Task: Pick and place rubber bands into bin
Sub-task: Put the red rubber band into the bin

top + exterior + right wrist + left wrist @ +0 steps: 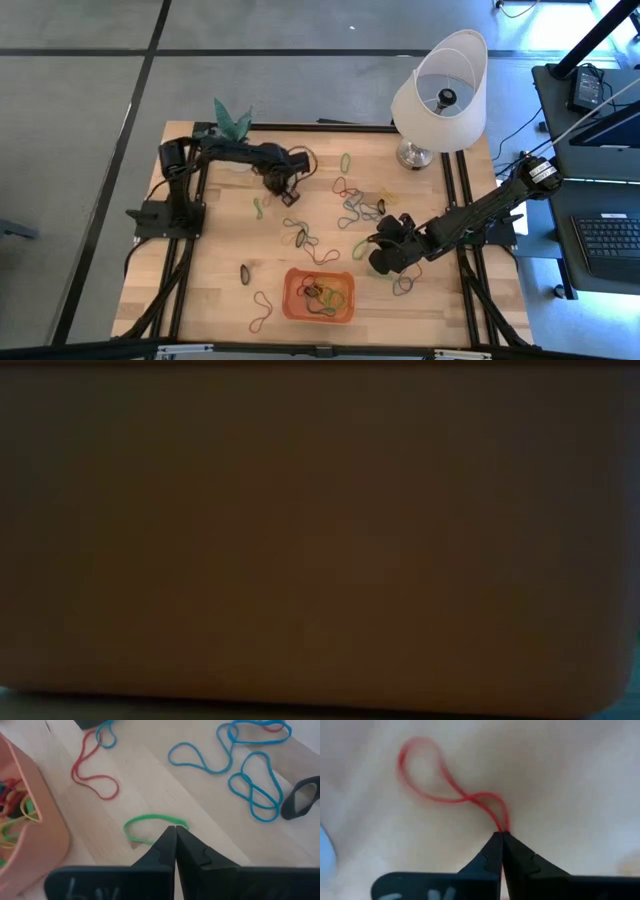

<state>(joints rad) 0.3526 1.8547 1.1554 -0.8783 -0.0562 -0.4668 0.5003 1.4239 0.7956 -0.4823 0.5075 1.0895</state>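
The low view was filled by a dark brown blur, with nothing to make out. The bin (319,294) sat at the lower centre of the table (200,290), holding a tangle of rubber bands too mixed to count. The left gripper (501,836), upper left of centre, pinched a red band (445,790). The right gripper (175,831), right of the bin, had its fingers closed at a green band (150,822); whether it was gripped was unclear.

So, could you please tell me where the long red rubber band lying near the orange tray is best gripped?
Pinch the long red rubber band at its narrow waist, where both strands run close together and one closure catches both. It lies flat on the wooden table, so come straight down from above, closing across the waist.
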